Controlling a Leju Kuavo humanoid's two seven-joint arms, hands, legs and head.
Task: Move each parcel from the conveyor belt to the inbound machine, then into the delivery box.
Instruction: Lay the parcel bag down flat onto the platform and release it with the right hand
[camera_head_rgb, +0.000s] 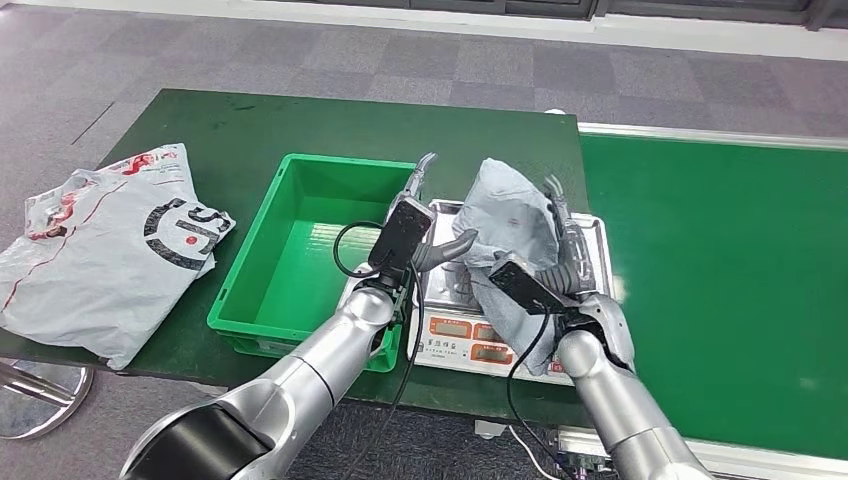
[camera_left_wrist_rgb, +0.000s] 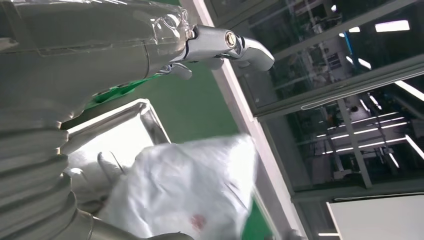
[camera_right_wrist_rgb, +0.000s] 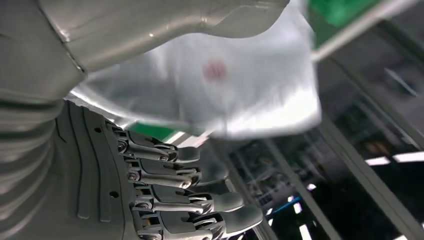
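Grey crumpled parcel at frame centre, let go by right hand, which is open, fingers straight and clear of it; lower part resting on or just above inbound machine. Left hand just beside parcel, fingers apart, holding nothing. Step, by judgement: weighing stage reached; parcel is to come to rest on machine first, and only then be carried leftward into green delivery box, touching machine's left side. Left arm lies across that path. Second bag at left on dark table; conveyor belt at right.
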